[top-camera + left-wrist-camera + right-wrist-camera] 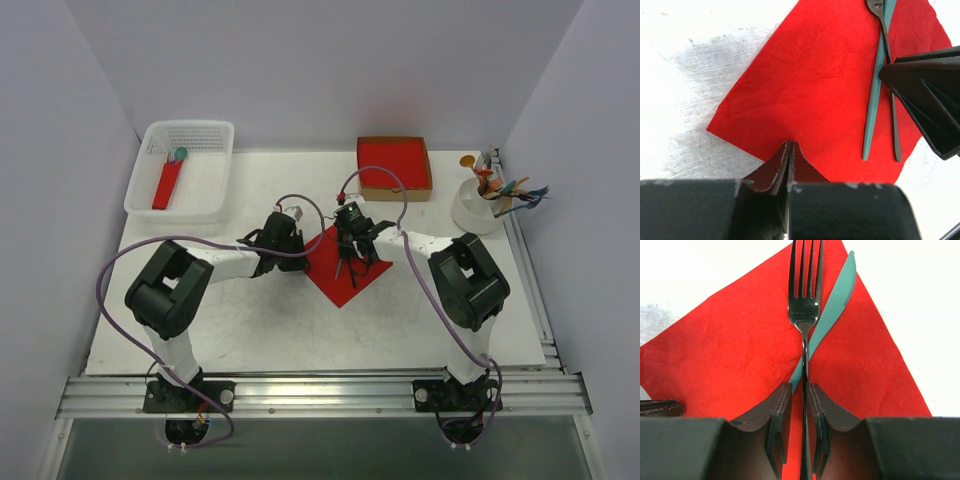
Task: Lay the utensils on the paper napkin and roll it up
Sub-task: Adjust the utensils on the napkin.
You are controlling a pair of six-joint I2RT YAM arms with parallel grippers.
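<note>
The paper napkin [345,272] [815,90] [730,350] lies flat on the table as a red diamond between the two arms. A dark grey fork [805,295] [895,125] lies on it, crossed over a teal knife [837,295] [875,90]. My right gripper [798,386] [350,250] straddles the fork's handle. Its jaws stand a little apart, with a gap showing on the left side of the handle. My left gripper [790,142] [305,240] is shut, its tips at the napkin's left edge. Whether paper is pinched between them I cannot tell.
At the back left a white basket [205,140] holds a red roll with a teal spoon head [168,185]. A cardboard box of red napkins [394,165] sits at the back centre. A white cup [478,210] with colourful cutlery stands at the back right.
</note>
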